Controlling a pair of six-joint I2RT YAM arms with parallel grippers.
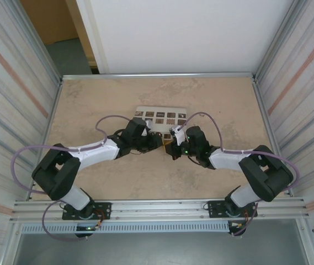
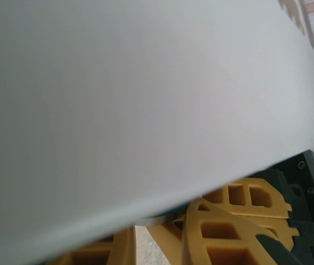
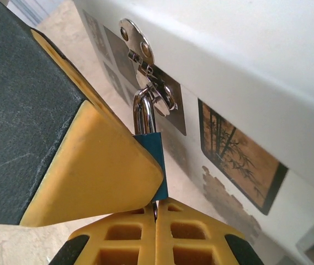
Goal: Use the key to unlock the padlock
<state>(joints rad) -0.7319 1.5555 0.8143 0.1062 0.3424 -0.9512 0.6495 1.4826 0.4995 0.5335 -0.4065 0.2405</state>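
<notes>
Hanging: one padlock [image 3: 150, 144], one hasp [image 3: 157, 91].

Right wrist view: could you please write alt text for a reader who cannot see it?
A blue padlock hangs by its silver loop from a metal latch on a white box with bamboo pictures. A big yellow finger lies against the padlock, and the right pincer, shut, sits just below it.

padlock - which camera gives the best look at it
Right wrist: the blue padlock hangs by its silver shackle from the hasp, close and sharp. From above it is hidden between the arms; the left wrist view is too blurred to tell.
</notes>
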